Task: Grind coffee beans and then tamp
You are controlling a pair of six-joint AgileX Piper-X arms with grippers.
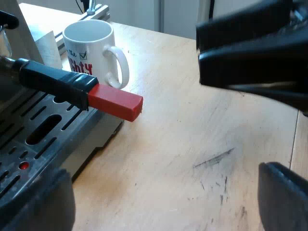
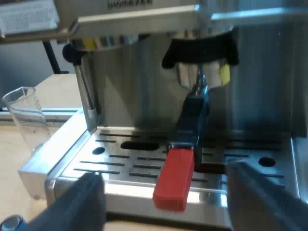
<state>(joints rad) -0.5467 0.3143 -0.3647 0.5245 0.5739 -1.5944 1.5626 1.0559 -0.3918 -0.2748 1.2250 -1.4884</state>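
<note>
Right wrist view: holder [image 2: 192, 113] sits locked in the machine's [image 2: 134, 67] front, red end [image 2: 174, 182] at twelve o'clock of the right gripper [image 2: 166, 175], fingers wide, empty. Grinding seems pending; next calls for closing squarely on the handle [image 2: 189, 131]. Left gripper [image 1: 161, 173], also wide, hangs over scuffed wooden table [image 1: 192, 144], mug [image 1: 89, 45] at its eleven o'clock, pale wall [image 1: 139, 12] beyond.

Workshop bench, scuffed wooden table [image 1: 202, 159], espresso machine [image 2: 139, 91]
</note>
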